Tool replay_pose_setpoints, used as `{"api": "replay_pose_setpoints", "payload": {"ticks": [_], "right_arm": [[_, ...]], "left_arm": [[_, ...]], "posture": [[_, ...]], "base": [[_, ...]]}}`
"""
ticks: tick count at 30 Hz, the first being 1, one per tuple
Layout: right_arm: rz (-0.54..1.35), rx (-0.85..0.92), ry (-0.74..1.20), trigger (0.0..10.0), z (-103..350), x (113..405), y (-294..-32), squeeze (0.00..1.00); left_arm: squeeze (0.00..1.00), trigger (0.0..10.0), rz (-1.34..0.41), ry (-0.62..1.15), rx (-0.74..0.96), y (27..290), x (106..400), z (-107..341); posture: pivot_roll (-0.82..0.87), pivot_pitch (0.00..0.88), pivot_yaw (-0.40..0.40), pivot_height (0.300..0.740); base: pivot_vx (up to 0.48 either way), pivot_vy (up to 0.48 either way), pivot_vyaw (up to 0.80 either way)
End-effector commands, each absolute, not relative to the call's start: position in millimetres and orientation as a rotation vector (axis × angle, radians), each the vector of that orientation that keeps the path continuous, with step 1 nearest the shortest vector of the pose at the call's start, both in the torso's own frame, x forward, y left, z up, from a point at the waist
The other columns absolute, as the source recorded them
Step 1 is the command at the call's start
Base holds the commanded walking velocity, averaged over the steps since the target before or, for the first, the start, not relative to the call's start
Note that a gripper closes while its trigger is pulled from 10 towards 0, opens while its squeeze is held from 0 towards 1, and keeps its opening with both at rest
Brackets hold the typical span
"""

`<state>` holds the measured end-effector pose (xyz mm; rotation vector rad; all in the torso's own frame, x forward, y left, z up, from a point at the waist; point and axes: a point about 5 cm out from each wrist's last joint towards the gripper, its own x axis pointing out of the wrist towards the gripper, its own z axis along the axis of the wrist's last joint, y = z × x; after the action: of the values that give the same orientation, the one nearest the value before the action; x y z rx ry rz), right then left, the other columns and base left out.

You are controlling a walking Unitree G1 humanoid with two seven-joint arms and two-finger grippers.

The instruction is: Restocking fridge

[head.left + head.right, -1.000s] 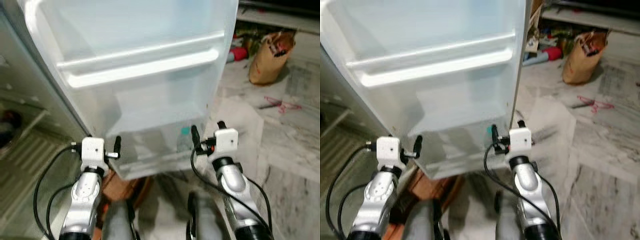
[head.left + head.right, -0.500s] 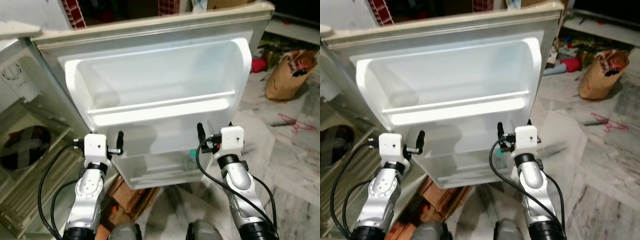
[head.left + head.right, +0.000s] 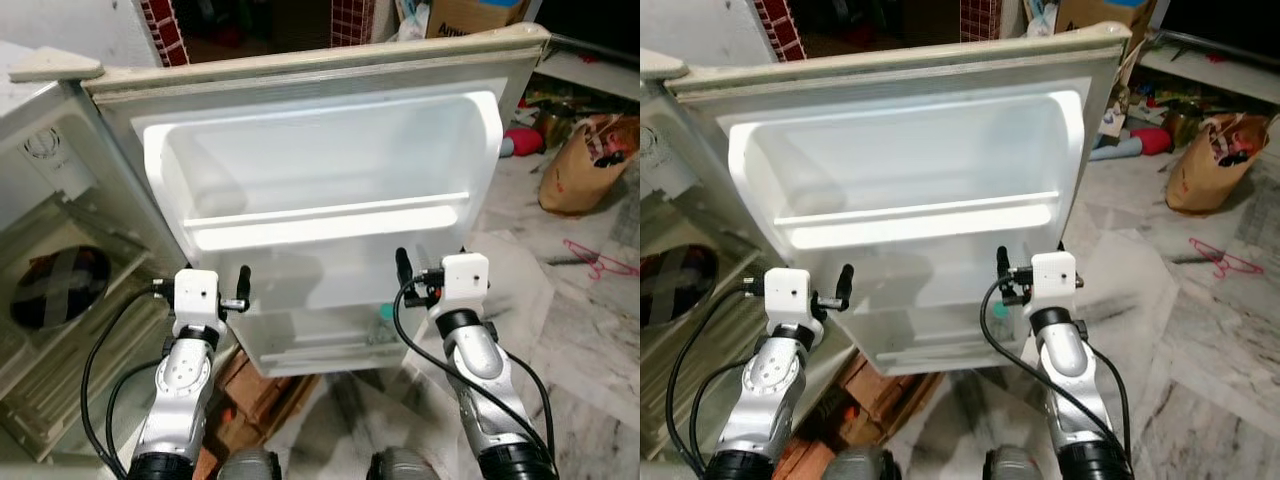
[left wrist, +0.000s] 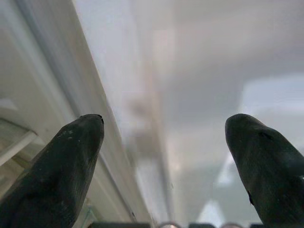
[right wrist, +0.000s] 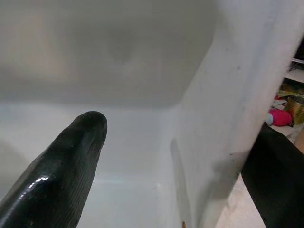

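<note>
The fridge door (image 3: 320, 150) stands swung open before me, its white inner shelves lit. A clear bottle with a teal cap (image 3: 385, 313) stands in the door's lowest shelf (image 3: 300, 345). My left gripper (image 3: 200, 284) is open near the door's lower left edge; in its wrist view the door's edge (image 4: 128, 118) runs between its fingertips (image 4: 80, 137). My right gripper (image 3: 432, 262) is open at the door's lower right corner, close above the bottle. The right wrist view looks into a white shelf corner, with the door's side wall (image 5: 223, 118) between the two fingers. Both grippers hold nothing.
The fridge body (image 3: 60, 270) is open at the left, with wire shelves and a dark round thing inside. A brown paper bag (image 3: 585, 165) and a pink object (image 3: 520, 142) lie on the marble floor (image 3: 590, 330) at the right. Brown items (image 3: 250, 385) sit under the door.
The camera has tilted up and back, so the door's top and upper shelf came into sight. Both arms keep their raised pose, grippers still open.
</note>
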<state>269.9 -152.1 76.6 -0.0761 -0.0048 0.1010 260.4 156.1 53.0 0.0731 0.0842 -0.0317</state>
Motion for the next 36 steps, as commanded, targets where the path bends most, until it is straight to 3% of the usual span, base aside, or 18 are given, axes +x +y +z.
{"api": "replay_pose_setpoints", "payload": {"ticks": [1, 26, 36], "right_arm": [[0.142, -0.077, -0.013, 10.0, 78.6, 270.8, -143.8, 0.0], [0.195, -0.082, -0.059, 10.0, 85.7, 275.7, -137.5, 0.0], [0.234, -0.083, -0.086, 10.0, 89.7, 277.8, -132.8, 0.0]], "left_arm": [[0.0, 10.0, -0.025, 0.108, 0.096, 158.8, 259.3, 49.0], [0.0, 10.0, -0.021, 0.126, 0.139, 158.3, 265.7, 46.9], [0.0, 10.0, -0.021, 0.124, 0.138, 154.1, 269.6, 47.1]], "posture": [[-0.07, 0.0, 0.052, 0.74], [-0.07, 0.0, 0.058, 0.74], [-0.07, 0.0, 0.057, 0.74]], "base": [[-0.259, -0.319, 0.0], [-0.02, -0.381, 0.0], [0.0, -0.298, 0.79]]}}
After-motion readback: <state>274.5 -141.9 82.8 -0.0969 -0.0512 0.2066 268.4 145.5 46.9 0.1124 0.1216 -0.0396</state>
